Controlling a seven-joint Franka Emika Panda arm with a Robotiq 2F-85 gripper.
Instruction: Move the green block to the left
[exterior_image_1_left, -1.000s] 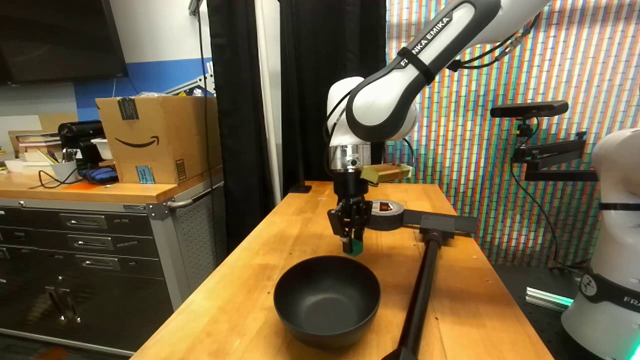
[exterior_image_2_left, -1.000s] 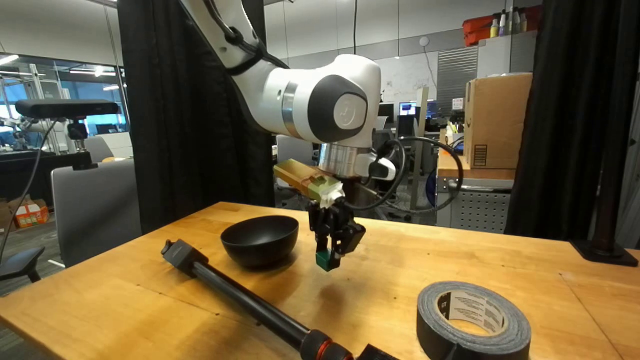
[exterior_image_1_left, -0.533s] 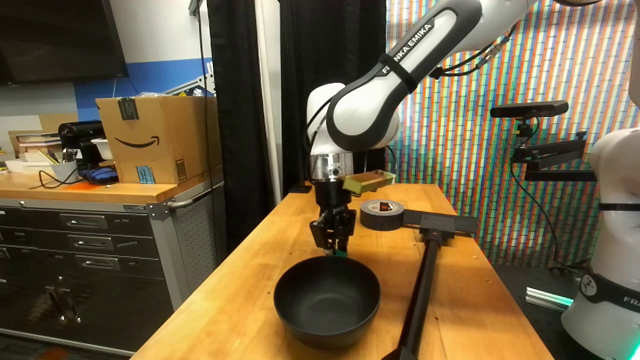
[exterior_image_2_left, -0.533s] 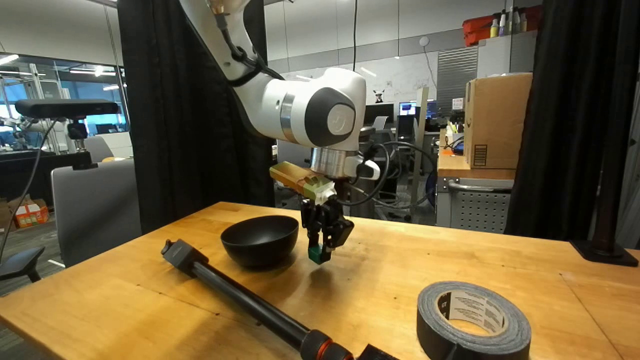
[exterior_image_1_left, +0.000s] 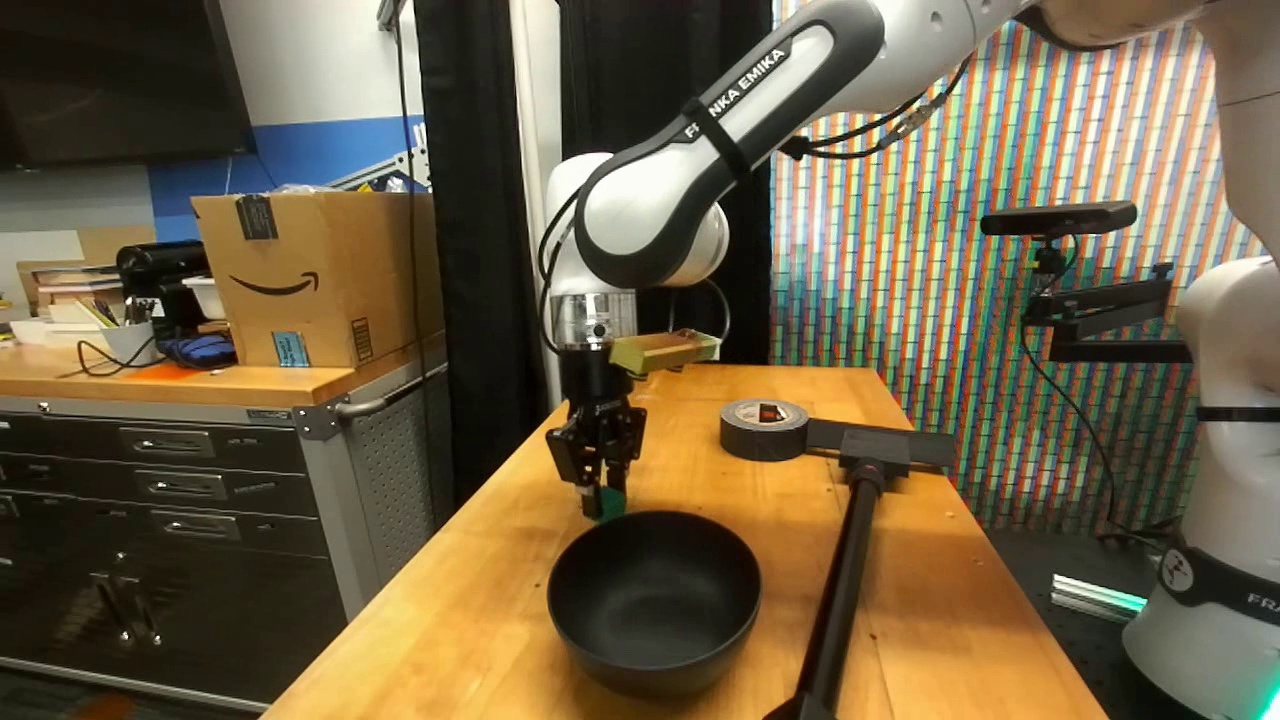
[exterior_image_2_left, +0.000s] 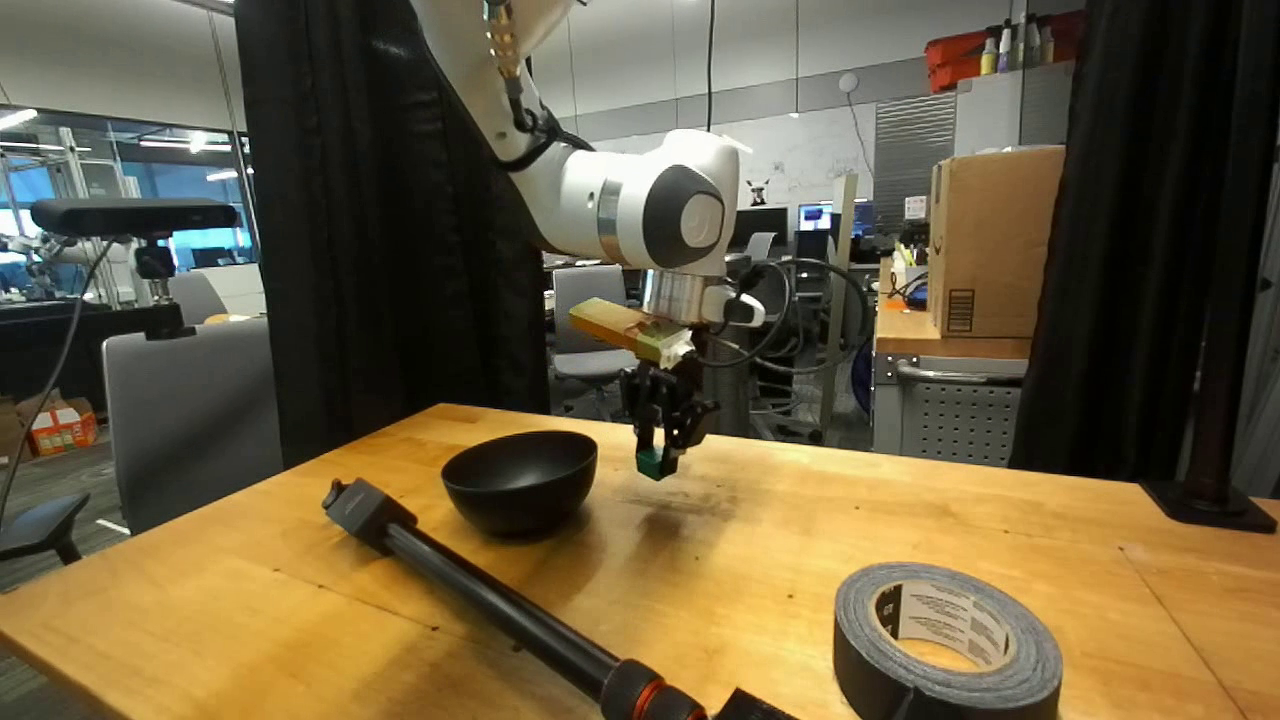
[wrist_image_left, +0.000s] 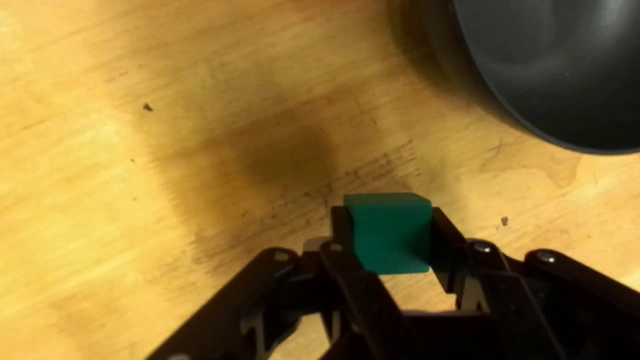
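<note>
The green block is a small dark green cube between my fingers in the wrist view. My gripper is shut on it, one black finger pressing each side. The gripper shows in both exterior views, pointing down. The block hangs below the fingertips, above the table, with its shadow on the wood apart from it. In an exterior view it is just beyond the bowl's far left rim. Its sides are partly hidden by the fingers.
A black bowl stands close beside the block, at upper right in the wrist view. A tape roll and a long black rod lie on the wooden table.
My gripper has carried the green block left behind the bowl in an exterior view, and away from the camera toward the table's far edge in an exterior view. The bowl, tape and rod have not moved.
</note>
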